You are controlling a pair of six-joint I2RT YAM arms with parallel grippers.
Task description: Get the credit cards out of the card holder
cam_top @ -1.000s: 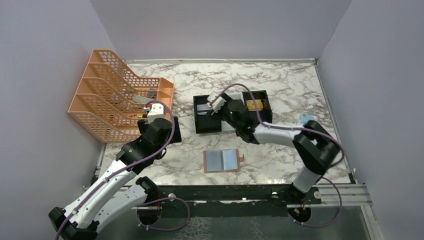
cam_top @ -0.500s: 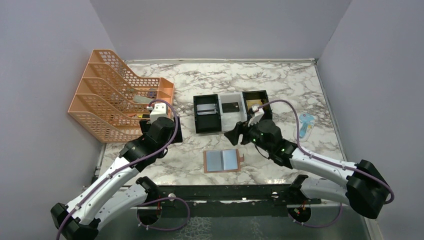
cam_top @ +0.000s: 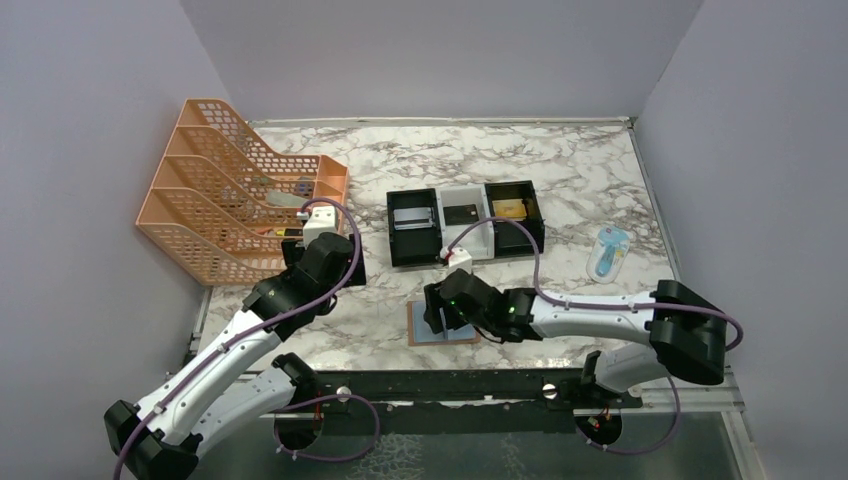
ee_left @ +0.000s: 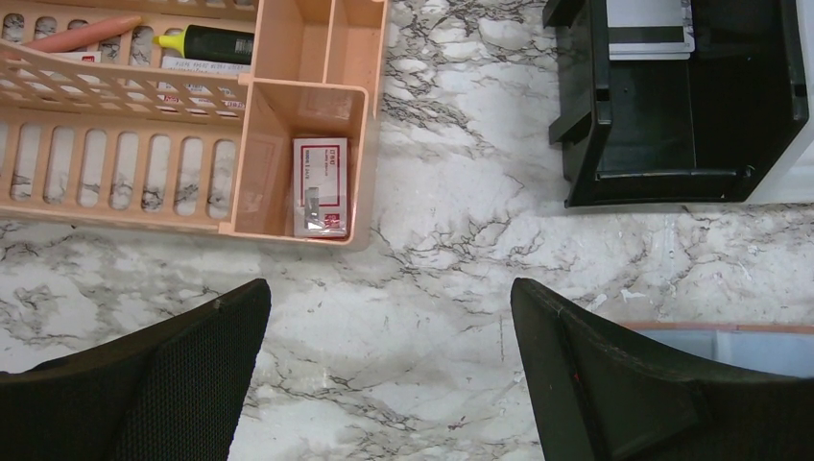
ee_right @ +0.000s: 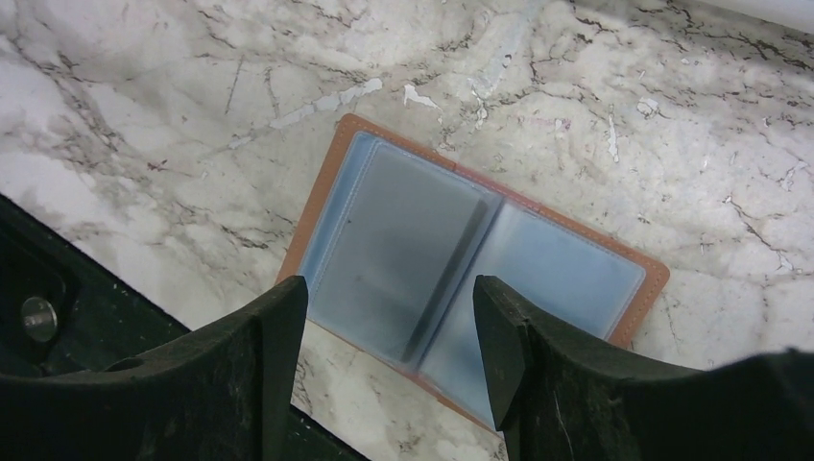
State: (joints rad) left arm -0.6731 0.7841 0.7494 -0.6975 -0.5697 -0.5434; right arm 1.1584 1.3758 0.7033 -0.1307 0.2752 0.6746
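Observation:
The tan card holder lies open near the table's front edge, its light-blue sleeves facing up. My right gripper hovers open just above its left half, fingers straddling the left sleeve and spine, touching nothing. A grey card with a dark stripe shows in the left sleeve. A greyish-silver credit card lies in the tray's left black compartment, a black one in the white middle one. My left gripper stands wide open over bare marble, left of the holder, whose corner shows at its right.
The black-and-white three-compartment tray sits behind the holder, a yellowish item in its right bin. An orange mesh organiser with pens and a small red-and-white box stands far left. A blue-white object lies right. Dark rail lines the front edge.
My right arm has swung from the tray's left compartment back and down to the open card holder. The left arm has barely moved.

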